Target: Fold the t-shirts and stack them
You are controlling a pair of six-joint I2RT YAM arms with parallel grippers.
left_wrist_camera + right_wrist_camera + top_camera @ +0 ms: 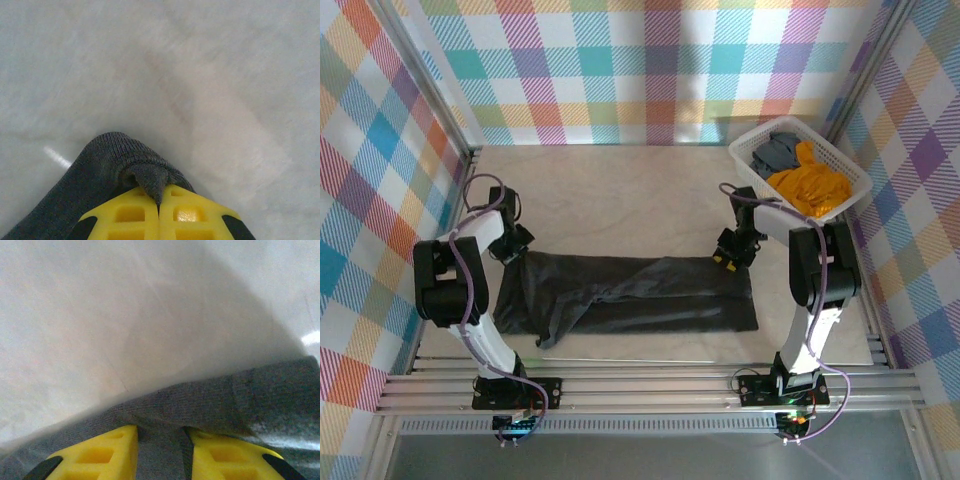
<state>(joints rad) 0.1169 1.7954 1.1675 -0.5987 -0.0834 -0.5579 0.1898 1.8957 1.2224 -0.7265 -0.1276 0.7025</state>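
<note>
Three t-shirts are in sight. The charcoal t-shirt (650,300), soft and fine-ribbed in its knit, lies spread in a long, rumpled strip across the pale, smooth worktop (620,190) between the two arms, with creases running slantwise through its middle. The orange t-shirt (810,185) and the grey t-shirt (775,150) sit crumpled together in one white plastic lattice basket (745,165) at the far right corner.

The left fingers (130,215), moulded yellow plastic with square hollows, are pressed together on a small peak of the charcoal cloth at the shirt's far left corner. The right fingers (95,455), of the same yellow plastic, stand partway apart at the far right corner, with a band of hemmed cloth running between them. I cannot tell whether they pinch it.
</note>
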